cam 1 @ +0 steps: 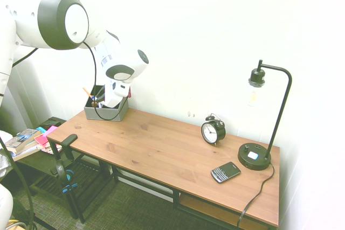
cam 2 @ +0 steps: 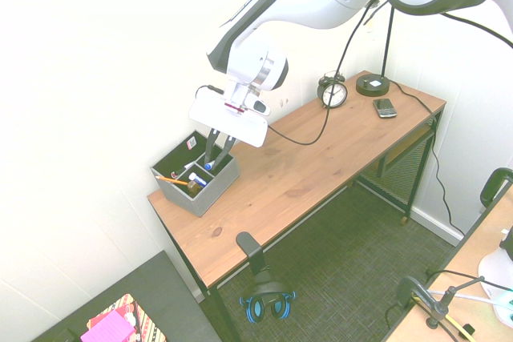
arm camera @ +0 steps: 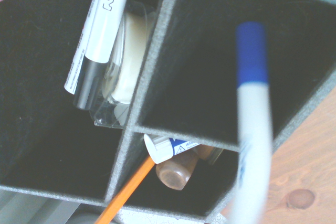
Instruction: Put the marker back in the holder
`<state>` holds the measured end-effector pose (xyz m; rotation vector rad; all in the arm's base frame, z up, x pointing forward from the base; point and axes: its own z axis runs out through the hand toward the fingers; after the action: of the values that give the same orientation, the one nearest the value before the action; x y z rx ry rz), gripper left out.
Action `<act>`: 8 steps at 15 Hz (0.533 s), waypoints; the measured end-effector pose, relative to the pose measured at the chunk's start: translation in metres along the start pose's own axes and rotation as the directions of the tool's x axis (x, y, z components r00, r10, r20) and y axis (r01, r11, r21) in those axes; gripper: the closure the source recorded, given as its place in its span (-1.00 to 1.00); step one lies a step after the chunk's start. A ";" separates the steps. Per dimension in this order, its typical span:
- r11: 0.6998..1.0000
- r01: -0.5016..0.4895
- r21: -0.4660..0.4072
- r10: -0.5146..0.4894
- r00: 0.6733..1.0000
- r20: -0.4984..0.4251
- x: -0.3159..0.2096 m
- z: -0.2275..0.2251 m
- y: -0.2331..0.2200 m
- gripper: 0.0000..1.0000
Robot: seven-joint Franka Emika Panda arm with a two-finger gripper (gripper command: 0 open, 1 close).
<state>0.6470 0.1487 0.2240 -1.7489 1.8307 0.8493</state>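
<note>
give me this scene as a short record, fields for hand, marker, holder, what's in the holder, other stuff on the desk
hand: shut on the marker, above the holder
marker: white with blue cap, over a compartment, cap end leading
holder: grey, divided, at one end of the desk
in holder: orange pencil, white marker with dark cap
also on desk: alarm clock, phone, lamp

The holder looks covered in grey cloth, matt and slightly rough. The desk is brown wood, smooth, with visible grain and dark knots. The marker looks like smooth plastic. The pencil has smooth orange paint. The lamp looks like dark, smooth metal. The carpet is matt, rough cloth.
</note>
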 end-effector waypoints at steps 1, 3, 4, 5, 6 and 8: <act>1.000 0.001 0.001 -0.001 1.000 0.001 0.000 0.000 0.000 -1.00; 1.000 0.016 0.009 -0.016 1.000 0.006 -0.003 -0.004 -0.001 -1.00; 0.998 0.055 0.009 -0.055 0.998 -0.014 -0.013 -0.012 0.000 -1.00; 0.994 0.108 0.005 -0.108 0.993 -0.049 -0.031 -0.025 0.004 -1.00; 0.986 0.167 -0.001 -0.166 0.982 -0.086 -0.057 -0.040 0.014 -1.00; 0.965 0.259 -0.035 -0.261 0.951 -0.167 -0.090 -0.063 0.045 -1.00</act>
<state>0.6142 0.1668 0.3369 -2.0698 1.6466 0.6238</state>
